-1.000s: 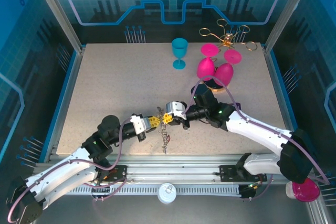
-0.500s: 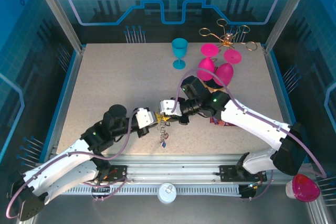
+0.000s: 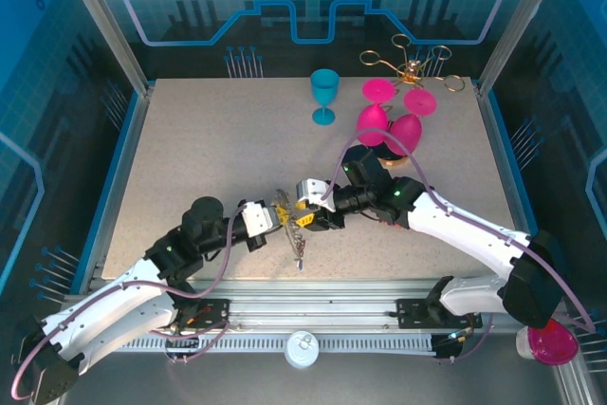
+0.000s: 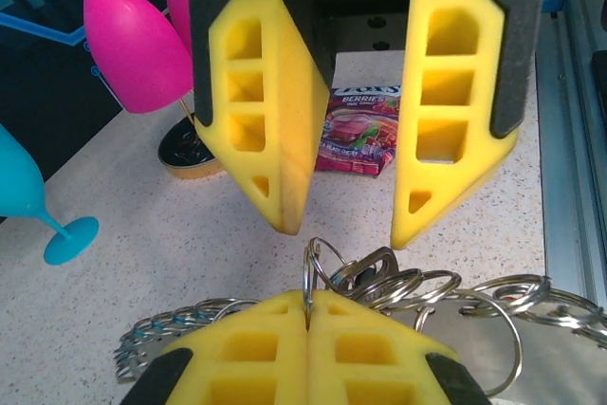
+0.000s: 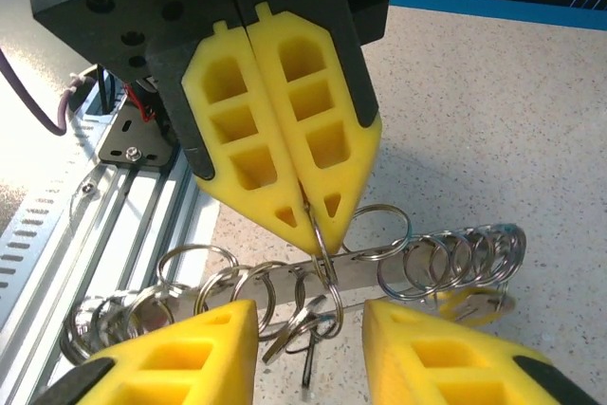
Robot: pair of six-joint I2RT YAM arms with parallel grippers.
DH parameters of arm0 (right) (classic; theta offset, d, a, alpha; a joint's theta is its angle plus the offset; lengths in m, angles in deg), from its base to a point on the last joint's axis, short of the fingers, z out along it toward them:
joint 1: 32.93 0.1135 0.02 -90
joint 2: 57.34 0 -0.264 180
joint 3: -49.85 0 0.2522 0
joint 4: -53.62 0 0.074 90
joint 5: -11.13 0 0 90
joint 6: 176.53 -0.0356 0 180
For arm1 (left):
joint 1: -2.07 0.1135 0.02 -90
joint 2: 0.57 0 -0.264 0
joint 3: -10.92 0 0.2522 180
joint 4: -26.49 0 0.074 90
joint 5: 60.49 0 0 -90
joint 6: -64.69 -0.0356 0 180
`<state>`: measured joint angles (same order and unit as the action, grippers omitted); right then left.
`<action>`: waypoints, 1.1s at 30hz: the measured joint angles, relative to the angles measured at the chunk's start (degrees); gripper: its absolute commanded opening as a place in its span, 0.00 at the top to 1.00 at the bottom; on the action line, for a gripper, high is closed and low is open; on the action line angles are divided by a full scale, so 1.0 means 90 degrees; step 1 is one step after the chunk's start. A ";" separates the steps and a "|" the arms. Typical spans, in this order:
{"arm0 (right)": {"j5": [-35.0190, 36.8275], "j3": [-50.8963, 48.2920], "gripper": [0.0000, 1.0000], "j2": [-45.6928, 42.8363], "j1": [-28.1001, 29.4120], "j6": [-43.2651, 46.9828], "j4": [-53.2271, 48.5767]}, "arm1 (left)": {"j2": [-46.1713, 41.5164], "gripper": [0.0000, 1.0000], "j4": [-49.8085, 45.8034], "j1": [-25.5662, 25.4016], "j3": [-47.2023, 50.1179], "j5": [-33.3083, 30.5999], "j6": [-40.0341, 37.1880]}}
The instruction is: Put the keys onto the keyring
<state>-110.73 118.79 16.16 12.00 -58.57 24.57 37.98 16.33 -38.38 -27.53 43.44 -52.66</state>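
Right, the left fingers (image 5: 237,130) are pressed flat together and pinch one thin silver ring of the keyring (image 5: 432,258) at their very tips. From the right wrist camera I read the keyring as a floppy run of silver rings strung side by side, stretched out under that pinch over the desk (image 5: 493,92). I cannot tell whether its lower end rests on the surface. A couple of small metal keys (image 5: 302,322) dangle from the rings near the middle, just below the pinched ring. A yellow tag (image 5: 471,303) sits under the rings at one end.

The right fingers (image 4: 251,120) stand apart with a clear gap between them, holding nothing. Their tips hover close to the pinched ring, one to either side of it, and I cannot tell whether either touches the metal.

From overhead, the two arms meet nose to nose near the front middle of the desk, with the chain drooping between them toward the near edge. Beyond the right fingers a berry snack packet (image 4: 358,135) lies flat on the desk, near the pink goblets (image 3: 389,125). A teal goblet (image 3: 323,97) stands upright farther back, and a gold wire stand (image 3: 413,65) sits at the far right corner.
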 measured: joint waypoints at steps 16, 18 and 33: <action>0.0024 -0.0095 0.94 -0.0058 -0.0053 -0.0248 0.0253 | -0.0058 1.00 0.0301 0.0024 0.0063 0.0267 0.0002; -0.0007 -0.0095 0.89 -0.0056 -0.0053 -0.0250 0.0253 | -0.0058 1.00 0.0393 0.0024 0.0087 0.0318 0.0012; -0.0202 -0.0406 0.68 -0.0627 -0.0090 -0.0350 0.0733 | 0.0005 1.00 0.1025 0.0024 0.0219 0.0561 0.0202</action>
<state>-112.54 115.14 10.52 11.19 -61.71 31.17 38.02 25.55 -38.16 -25.56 48.49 -50.84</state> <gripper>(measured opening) 0.322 0.048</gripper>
